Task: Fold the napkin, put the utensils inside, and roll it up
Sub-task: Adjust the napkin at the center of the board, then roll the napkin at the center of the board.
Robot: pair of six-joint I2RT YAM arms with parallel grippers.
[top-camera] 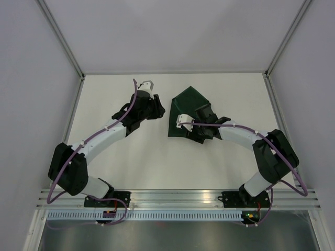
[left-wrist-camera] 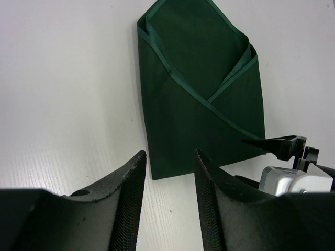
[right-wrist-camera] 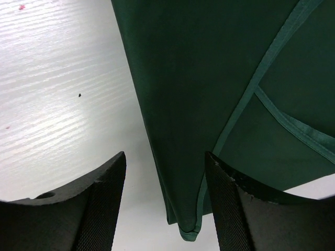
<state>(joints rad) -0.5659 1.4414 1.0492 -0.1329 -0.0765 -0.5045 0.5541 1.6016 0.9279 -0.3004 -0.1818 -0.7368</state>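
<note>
On the left gripper (left-wrist-camera: 168, 157) the fingers are apart with nothing between them, hanging over bare counter (top-camera: 146, 151) just left of the napkin (left-wrist-camera: 199, 104). The right gripper (right-wrist-camera: 165, 157) is also spread, straddling a hemmed corner of the napkin from above; can't tell if its pads touch the cloth. The napkin is folded, flaps overlapping with hems crossing, lying flat at the far centre-right of the counter, its near-right part hidden under the right gripper in the top view.
</note>
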